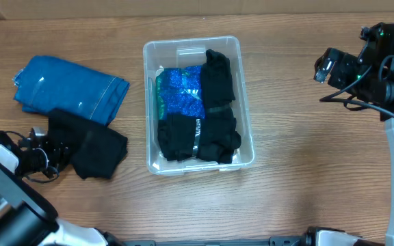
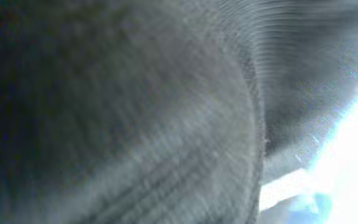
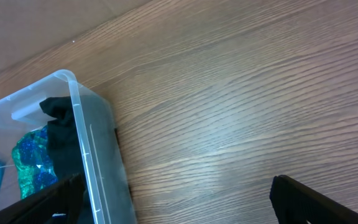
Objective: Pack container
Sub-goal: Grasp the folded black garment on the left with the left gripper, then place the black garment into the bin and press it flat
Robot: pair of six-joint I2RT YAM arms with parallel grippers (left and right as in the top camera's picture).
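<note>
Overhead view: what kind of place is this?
Probably a lab robot workcell: wood-grain table, left arm and right arm at its edges, clear container of clothes, folded blue jeans left of it.

Overhead light: bright and even from above. The container casts only a faint, soft shadow along its near side on the wooden table.
Glare: small white glints on the folded blue denim left of the container and along the container's rim.
Left wrist view: heavily blurred. Dark cloth fills it out of focus, and the lower right is blown out white.
Right wrist view: sharp, with a pale sheen on the wood right of the container.
</note>
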